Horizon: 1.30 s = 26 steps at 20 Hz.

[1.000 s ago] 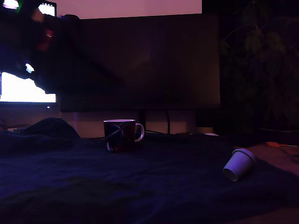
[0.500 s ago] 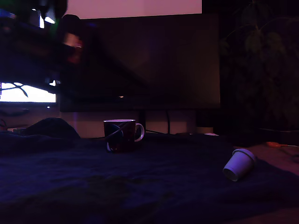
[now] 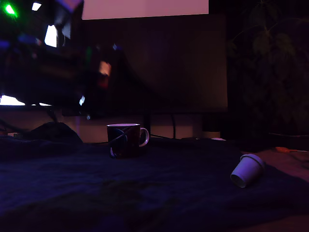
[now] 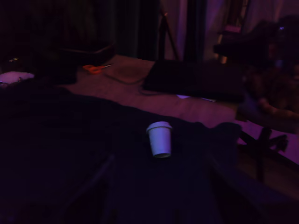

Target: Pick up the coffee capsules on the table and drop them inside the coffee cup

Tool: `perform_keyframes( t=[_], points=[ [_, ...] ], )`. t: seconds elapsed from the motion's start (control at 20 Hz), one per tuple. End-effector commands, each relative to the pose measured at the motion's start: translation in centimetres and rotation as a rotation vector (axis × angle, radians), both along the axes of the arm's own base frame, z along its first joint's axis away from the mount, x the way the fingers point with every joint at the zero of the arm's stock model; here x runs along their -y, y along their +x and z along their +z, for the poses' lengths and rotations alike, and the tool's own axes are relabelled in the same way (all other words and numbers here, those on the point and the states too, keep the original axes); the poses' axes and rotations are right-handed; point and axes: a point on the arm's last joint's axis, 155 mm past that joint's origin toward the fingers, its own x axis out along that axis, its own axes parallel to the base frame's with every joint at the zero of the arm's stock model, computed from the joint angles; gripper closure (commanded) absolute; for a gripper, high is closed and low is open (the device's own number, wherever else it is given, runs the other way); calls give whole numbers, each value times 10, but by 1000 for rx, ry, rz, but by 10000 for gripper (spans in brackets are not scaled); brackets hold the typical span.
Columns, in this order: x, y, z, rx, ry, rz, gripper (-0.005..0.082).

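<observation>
A pale white-lavender coffee capsule (image 3: 247, 170) lies tipped on its side on the dark cloth, at the exterior view's right. In the wrist view the same capsule (image 4: 160, 139) is mid-frame, some way ahead of the camera. The coffee cup (image 3: 126, 139), a dark mug with a white handle, stands upright near the middle of the exterior view, far from the capsule. My arm (image 3: 72, 63) is a dark blurred mass high at the exterior view's left, above and left of the cup. The dim light hides the gripper's fingers in both views.
A dark cloth (image 3: 145, 193) covers the table. A large dark monitor (image 3: 154, 63) stands behind the cup, with a bright screen (image 3: 9, 100) to its left. Orange scissors (image 4: 96, 68) and a black flat object (image 4: 187, 79) lie beyond the capsule. A chair (image 4: 264, 107) stands off the table's edge.
The arm has swung toward the exterior view's right, covering most of the bright screen and coming nearer above the cup. Cup and capsule have not moved.
</observation>
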Motion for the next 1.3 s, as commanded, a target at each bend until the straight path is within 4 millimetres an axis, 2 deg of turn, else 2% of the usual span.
perform_keyframes(
  t=[0.0, 0.25, 0.8, 1.25],
  points=[
    [1, -4, -11, -23, 4, -3, 201],
    [12, -1, -23, -36, 11, -10, 201],
    [49, 12, -29, -39, 24, -35, 201],
    [79, 18, -43, -89, 87, -58, 201]
  ],
)
